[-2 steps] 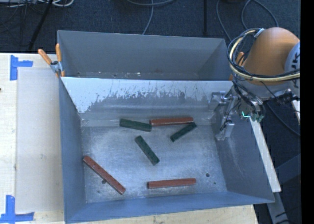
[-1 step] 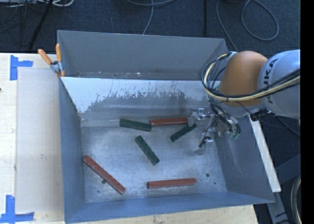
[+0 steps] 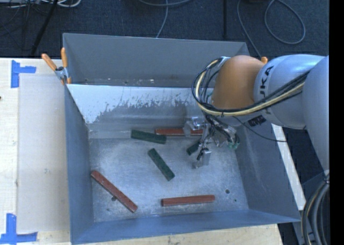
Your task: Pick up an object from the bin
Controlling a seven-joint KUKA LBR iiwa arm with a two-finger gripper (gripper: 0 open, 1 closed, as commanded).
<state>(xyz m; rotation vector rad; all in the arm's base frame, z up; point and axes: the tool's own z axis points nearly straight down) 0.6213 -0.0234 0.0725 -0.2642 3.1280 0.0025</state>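
Observation:
My gripper hangs low over the bin floor, right of the middle, under the orange wrist cover. Just behind it, to the left, a red-brown bar lies along the foot of the back wall, its right end close to the gripper. A dark green bar lies slanted on the floor to the gripper's left, clearly apart from it. A second dark green bar rests further back, left of the red-brown one. I see nothing held in the gripper.
Another red-brown bar lies flat near the front wall, below the gripper. A longer red-brown bar lies slanted at the front left. The arm and its cables cover the bin's right back corner.

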